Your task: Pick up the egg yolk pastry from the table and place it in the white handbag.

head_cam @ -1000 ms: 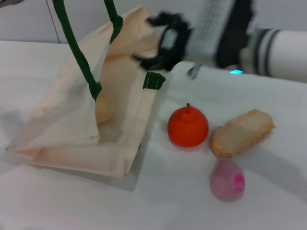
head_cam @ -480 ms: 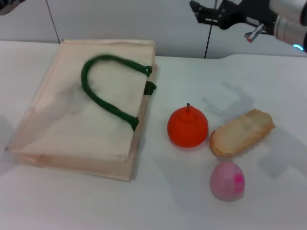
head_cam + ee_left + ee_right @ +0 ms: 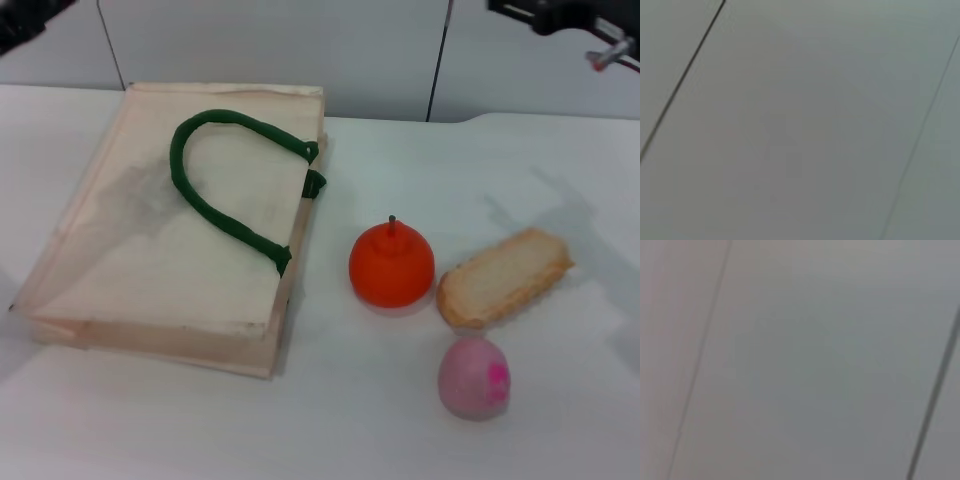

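Head view: white handbag (image 3: pixel 150 250) lies flat beside orange fruit (image 3: pixel 391 264).

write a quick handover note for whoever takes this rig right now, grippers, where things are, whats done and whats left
Left gripper: raised at the far left edge of the head view, fingers not readable.
Right gripper: raised at the far right, also unreadable, nothing seen in it.
The large cream cloth handbag lies flat and closed, its dark green rope handle on top.
The small pale egg yolk pastry is not visible on the white table; possibly inside the bag, unconfirmed.
Left: confirm that, then park the arms.
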You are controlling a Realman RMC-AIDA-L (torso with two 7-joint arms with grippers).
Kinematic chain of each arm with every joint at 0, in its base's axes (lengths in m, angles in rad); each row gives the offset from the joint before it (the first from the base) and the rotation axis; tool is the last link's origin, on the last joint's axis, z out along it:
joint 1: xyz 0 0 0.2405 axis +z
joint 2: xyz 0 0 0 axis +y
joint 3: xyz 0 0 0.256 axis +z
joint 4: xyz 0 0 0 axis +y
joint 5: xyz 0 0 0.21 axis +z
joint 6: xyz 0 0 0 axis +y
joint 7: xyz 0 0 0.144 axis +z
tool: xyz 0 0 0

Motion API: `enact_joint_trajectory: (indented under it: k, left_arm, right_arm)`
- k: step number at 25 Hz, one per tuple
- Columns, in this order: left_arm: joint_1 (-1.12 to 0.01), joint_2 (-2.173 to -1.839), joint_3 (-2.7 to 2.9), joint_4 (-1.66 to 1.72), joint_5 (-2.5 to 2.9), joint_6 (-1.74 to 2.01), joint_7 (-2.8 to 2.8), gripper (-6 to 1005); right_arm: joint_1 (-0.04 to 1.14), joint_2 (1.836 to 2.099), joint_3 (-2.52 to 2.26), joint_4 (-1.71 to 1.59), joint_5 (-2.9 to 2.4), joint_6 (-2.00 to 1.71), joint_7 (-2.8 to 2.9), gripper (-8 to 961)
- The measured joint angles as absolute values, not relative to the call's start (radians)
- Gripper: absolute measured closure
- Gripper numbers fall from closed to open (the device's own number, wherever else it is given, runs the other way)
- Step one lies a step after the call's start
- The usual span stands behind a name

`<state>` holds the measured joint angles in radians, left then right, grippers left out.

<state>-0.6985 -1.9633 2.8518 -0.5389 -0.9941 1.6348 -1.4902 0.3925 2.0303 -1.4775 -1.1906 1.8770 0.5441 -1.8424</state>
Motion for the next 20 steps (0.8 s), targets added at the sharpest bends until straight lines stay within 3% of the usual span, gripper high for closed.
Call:
enact_joint_trajectory:
  k: [4, 7, 11, 16, 20]
  left_arm:
    - [-0.690, -2.016, 2.851, -0.519, -1.060, 1.527, -1.293, 118]
    - [-0.681, -2.034, 2.849, -0.468, -1.120, 1.463, -1.167, 121]
    - [-0.661, -2.032, 2.848, -0.329, -1.232, 1.375, -0.933, 123]
    - [-0.643, -2.036, 2.848, -0.166, -1.401, 1.309, -0.603, 122]
    - [-0.627, -2.036, 2.849, -0.047, -1.507, 1.290, -0.381, 122]
  right_arm:
    - [0.373, 2.031, -1.448, -1.053, 2.229, 0.625, -2.144, 69]
    - [0.380, 2.032, -1.428, -0.871, 2.524, 0.780, -2.400, 70]
    - [0.433, 2.032, -1.394, -0.556, 2.835, 1.085, -2.665, 71]
    - [0.543, 2.031, -1.216, -0.199, 2.891, 1.290, -2.768, 72]
    - [0.567, 2.028, -1.076, -0.089, 2.885, 1.291, -2.770, 72]
